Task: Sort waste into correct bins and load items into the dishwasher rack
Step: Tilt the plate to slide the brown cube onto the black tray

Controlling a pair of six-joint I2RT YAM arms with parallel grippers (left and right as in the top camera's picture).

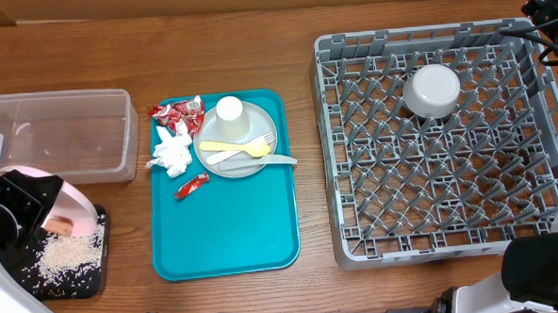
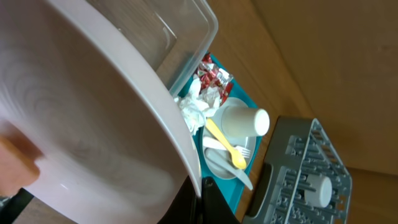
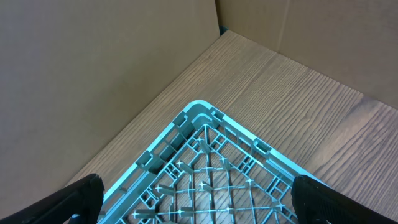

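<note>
My left gripper [image 2: 202,200] is shut on the rim of the pale pink plate [image 1: 76,205], which it holds tilted over the black tray [image 1: 96,280]. An orange food cube [image 1: 59,224] clings to the plate, and rice grains [image 1: 68,254] lie in the tray. On the grey plate [image 1: 225,165] are the white cup [image 1: 230,116], a yellow spoon [image 1: 238,149] and white cutlery [image 1: 270,161]. Red wrappers [image 1: 176,112] and the napkin [image 1: 172,153] lie beside it. The whitish bowl [image 1: 433,90] sits in the rack [image 1: 447,234]. My right gripper [image 3: 199,205] hangs open over the rack's far corner.
The clear tub [image 1: 56,133] stands behind the black tray with nothing visible inside. The teal serving tray [image 1: 230,234] lies in the middle, with one more red wrapper [image 1: 192,186] on it. Cardboard walls close off the back of the table.
</note>
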